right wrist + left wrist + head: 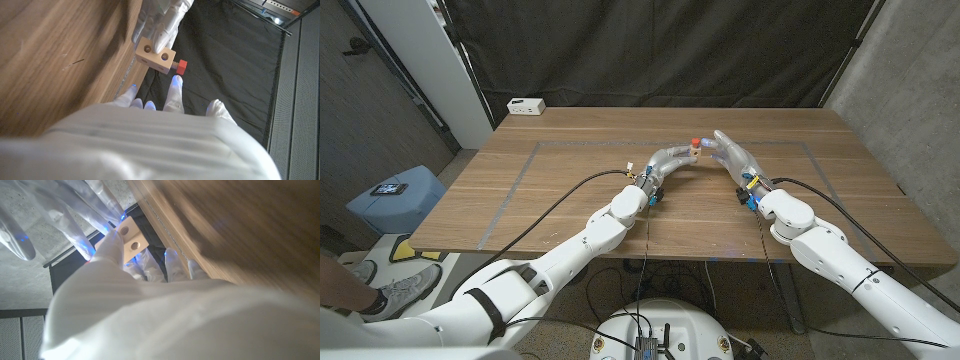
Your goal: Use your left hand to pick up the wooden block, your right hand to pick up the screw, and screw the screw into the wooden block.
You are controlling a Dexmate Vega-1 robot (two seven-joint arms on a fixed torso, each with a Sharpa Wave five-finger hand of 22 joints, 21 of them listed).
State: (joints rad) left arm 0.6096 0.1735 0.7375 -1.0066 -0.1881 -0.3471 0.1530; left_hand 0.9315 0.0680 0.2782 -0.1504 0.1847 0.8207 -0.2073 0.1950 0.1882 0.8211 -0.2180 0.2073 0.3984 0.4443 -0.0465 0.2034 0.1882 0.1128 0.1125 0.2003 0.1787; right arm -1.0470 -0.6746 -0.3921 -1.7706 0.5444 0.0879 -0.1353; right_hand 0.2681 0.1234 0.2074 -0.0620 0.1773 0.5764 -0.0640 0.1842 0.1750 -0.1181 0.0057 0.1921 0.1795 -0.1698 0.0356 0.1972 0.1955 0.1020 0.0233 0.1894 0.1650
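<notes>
My left hand (668,160) holds the small wooden block (156,54) above the middle of the table, its thumb and fingertips pinching the block. Two round holes show on the block (131,237). The red-headed screw (181,66) sticks out of one side of the block, and its red head (695,142) sits between the two hands. My right hand (735,155) reaches in from the right with straight, spread fingers (60,210). One fingertip (175,85) is just beside the screw head; no pinch on it shows.
The wooden table (570,200) has a thin rectangular outline marked on it. A white box (526,105) lies at its far left corner. Cables run back from both wrists. A blue stool (395,195) and a person's shoe (415,285) are left of the table.
</notes>
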